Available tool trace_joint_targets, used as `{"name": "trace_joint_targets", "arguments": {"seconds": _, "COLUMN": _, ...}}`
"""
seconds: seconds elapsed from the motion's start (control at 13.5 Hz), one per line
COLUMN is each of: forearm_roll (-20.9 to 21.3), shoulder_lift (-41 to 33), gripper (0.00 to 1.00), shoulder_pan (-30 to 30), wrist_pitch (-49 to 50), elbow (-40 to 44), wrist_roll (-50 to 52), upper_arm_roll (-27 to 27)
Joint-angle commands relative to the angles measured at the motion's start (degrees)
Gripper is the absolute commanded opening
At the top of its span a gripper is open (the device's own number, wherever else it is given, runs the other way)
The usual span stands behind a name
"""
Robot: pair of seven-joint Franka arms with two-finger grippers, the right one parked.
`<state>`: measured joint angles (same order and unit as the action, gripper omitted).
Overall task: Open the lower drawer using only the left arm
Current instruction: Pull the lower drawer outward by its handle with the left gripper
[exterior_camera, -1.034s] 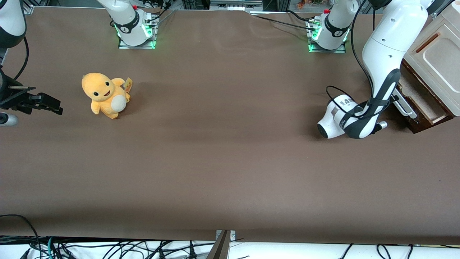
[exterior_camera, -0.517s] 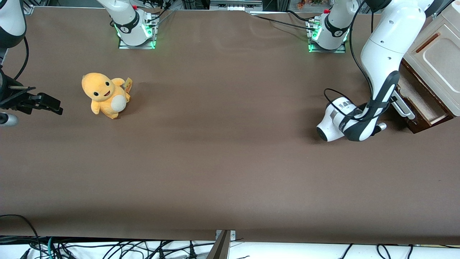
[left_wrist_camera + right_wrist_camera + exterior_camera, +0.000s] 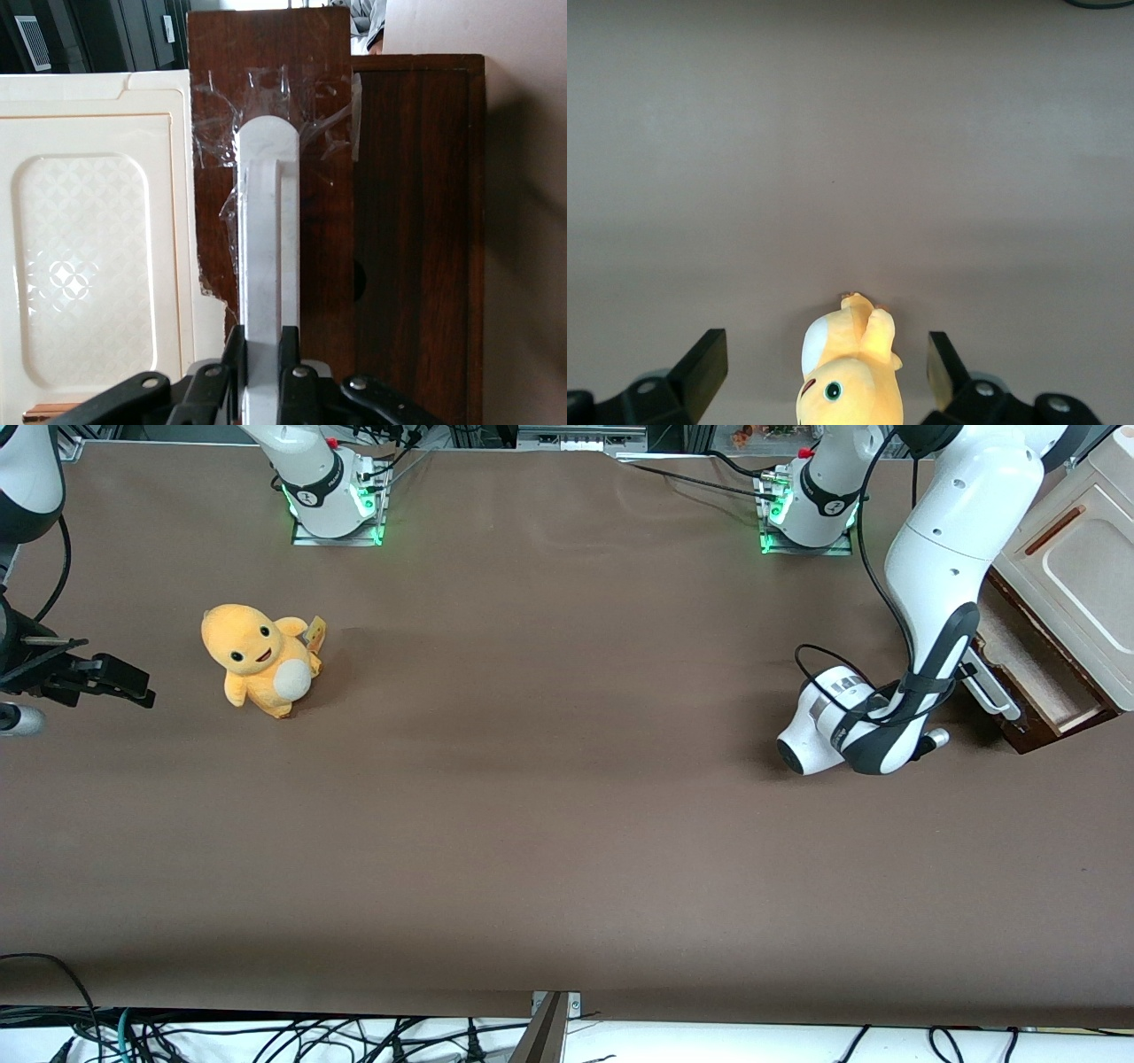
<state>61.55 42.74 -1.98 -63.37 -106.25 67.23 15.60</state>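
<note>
The lower drawer is a dark brown wooden drawer, pulled partly out of the cream cabinet so its pale tan floor shows. Its long white bar handle faces the table's middle. The left arm reaches down in front of the drawer, and its black gripper is at the handle, mostly hidden under the wrist. In the left wrist view the gripper is shut on the white handle, one black finger on each side of it, against the dark drawer front.
A yellow plush toy stands on the brown table toward the parked arm's end, and shows in the right wrist view. Two arm bases stand at the table edge farthest from the front camera.
The left arm's wrist has shifted slightly toward the parked arm's end, and the handle and drawer have come out a little further with it.
</note>
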Motion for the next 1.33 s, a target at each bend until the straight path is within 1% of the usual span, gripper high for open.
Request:
{"name": "trace_joint_targets", "arguments": {"seconds": 0.0, "forearm_roll": -3.63, "shoulder_lift": 0.33, "gripper": 0.05, "shoulder_pan": 2.77, "wrist_pitch": 3.95, "elbow": 1.49, "wrist_roll": 1.06, "upper_arm_roll": 0.22}}
{"name": "trace_joint_targets", "arguments": {"seconds": 0.37, "forearm_roll": -3.55, "shoulder_lift": 0.50, "gripper": 0.07, "shoulder_pan": 3.47, "wrist_pitch": 3.78, "elbow": 1.49, "wrist_roll": 0.97, "upper_arm_roll": 0.22}}
{"name": "trace_joint_targets", "arguments": {"seconds": 0.81, "forearm_roll": -3.81, "shoulder_lift": 0.86, "gripper": 0.08, "shoulder_pan": 3.56, "wrist_pitch": 3.78, "elbow": 2.10, "wrist_roll": 1.93, "upper_arm_roll": 0.40}}
{"name": "trace_joint_targets", "arguments": {"seconds": 0.96, "forearm_roll": -3.72, "shoulder_lift": 0.94, "gripper": 0.12, "shoulder_pan": 3.47, "wrist_pitch": 3.69, "elbow": 2.10, "wrist_roll": 1.94, "upper_arm_roll": 0.40}}
{"name": "trace_joint_targets", "arguments": {"seconds": 1.03, "forearm_roll": -3.72, "shoulder_lift": 0.94, "gripper": 0.24, "shoulder_pan": 3.47, "wrist_pitch": 3.61, "elbow": 2.10, "wrist_roll": 1.94, "upper_arm_roll": 0.40}}
{"name": "trace_joint_targets", "arguments": {"seconds": 1.11, "forearm_roll": -3.64, "shoulder_lift": 1.12, "gripper": 0.78, "shoulder_pan": 3.38, "wrist_pitch": 3.61, "elbow": 2.10, "wrist_roll": 1.94, "upper_arm_roll": 0.31}}
{"name": "trace_joint_targets", "arguments": {"seconds": 1.18, "forearm_roll": -3.55, "shoulder_lift": 1.03, "gripper": 1.00, "shoulder_pan": 3.38, "wrist_pitch": 3.61, "elbow": 2.02, "wrist_roll": 1.68, "upper_arm_roll": 0.31}}
{"name": "trace_joint_targets", "arguments": {"seconds": 1.26, "forearm_roll": -3.55, "shoulder_lift": 0.94, "gripper": 1.00, "shoulder_pan": 3.29, "wrist_pitch": 3.61, "elbow": 2.02, "wrist_roll": 1.59, "upper_arm_roll": 0.31}}
